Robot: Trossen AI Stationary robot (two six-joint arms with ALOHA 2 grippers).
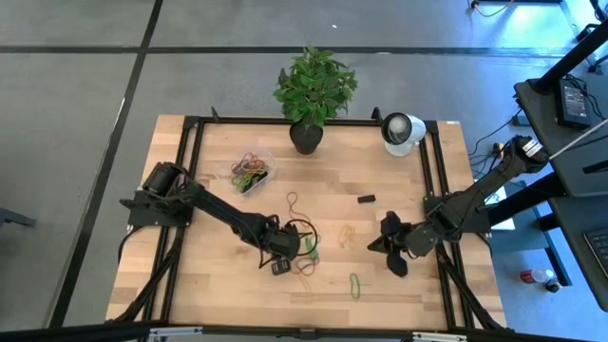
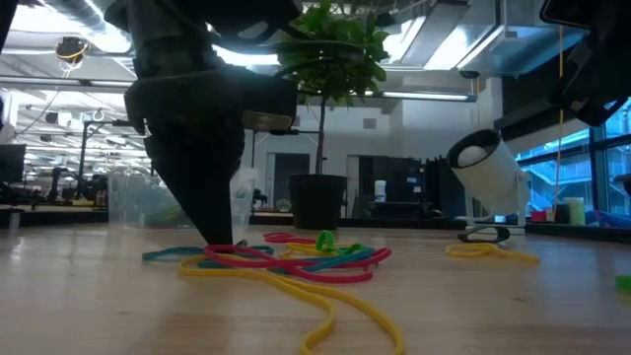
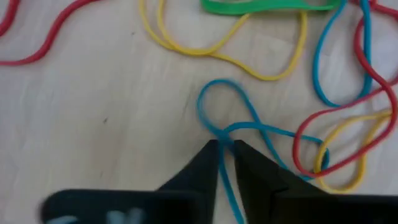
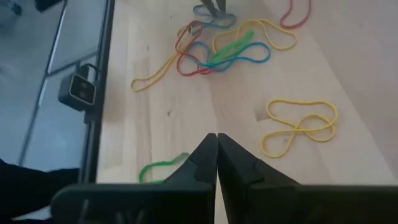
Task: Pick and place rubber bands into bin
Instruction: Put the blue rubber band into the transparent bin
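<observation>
A tangle of rubber bands (image 1: 309, 255) in red, yellow, blue and green lies on the table's near middle, also visible in the low view (image 2: 296, 261). My left gripper (image 3: 225, 144) (image 1: 288, 253) stands over the tangle's left side, pointing down, shut on a blue band (image 3: 214, 102). Single bands lie apart: a yellow one (image 1: 348, 233) (image 4: 300, 126), a green one (image 1: 354, 283) and a red one (image 1: 294, 201). The clear bin (image 1: 249, 171) near the far left holds several bands. My right gripper (image 4: 216, 138) (image 1: 380, 247) waits shut right of the yellow band. My left gripper pinches the blue band where its strands cross (image 3: 225, 134), between the two fingertips (image 3: 208, 155), coming from above and pointing down. The band's loop (image 3: 217, 87) lies flat on the table ahead of the fingers, and its other end stays in the tangle.
A potted plant (image 1: 306, 133) and a white round camera-like object (image 1: 401, 131) stand at the far edge. A small black object (image 1: 366, 199) lies right of the middle. Black rails (image 1: 185, 180) run along both table sides. Bare wood lies between the tangle and the bin.
</observation>
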